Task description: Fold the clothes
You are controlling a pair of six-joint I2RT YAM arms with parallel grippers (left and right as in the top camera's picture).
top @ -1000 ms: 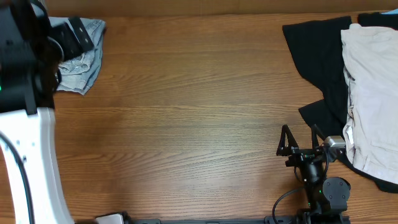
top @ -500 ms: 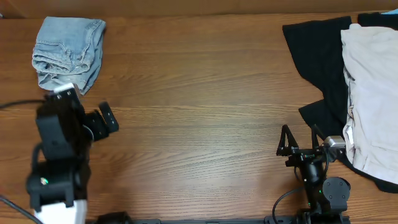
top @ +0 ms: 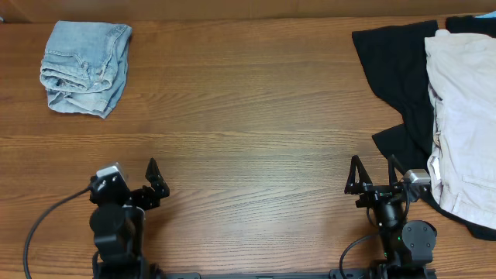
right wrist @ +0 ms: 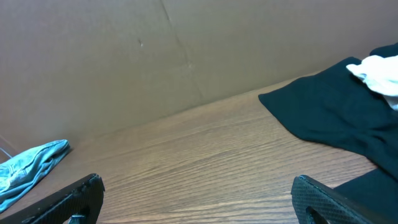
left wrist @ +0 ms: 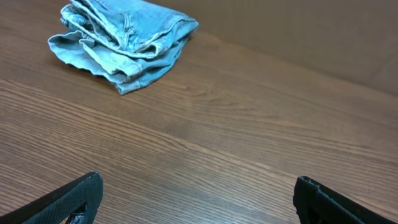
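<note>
The pale blue denim shorts [top: 84,68] lie folded in a bundle at the far left of the table; they also show in the left wrist view [left wrist: 124,40]. A black garment [top: 399,70] lies spread at the far right with a cream garment [top: 465,116] on top of it. My left gripper [top: 128,174] is open and empty near the front left edge, well away from the shorts; its jaws stand wide in the left wrist view [left wrist: 198,186]. My right gripper [top: 373,161] is open and empty at the front right, just left of the black garment's lower edge.
The wooden table [top: 248,116] runs between the two piles. A brown wall [right wrist: 155,56] stands behind the table. In the right wrist view the black garment [right wrist: 329,118], a bit of the cream one [right wrist: 382,68] and the shorts [right wrist: 31,168] show.
My left arm has drawn back from the shorts at the far left down to the front edge, leaving the shorts folded in place. The right arm has not moved.
</note>
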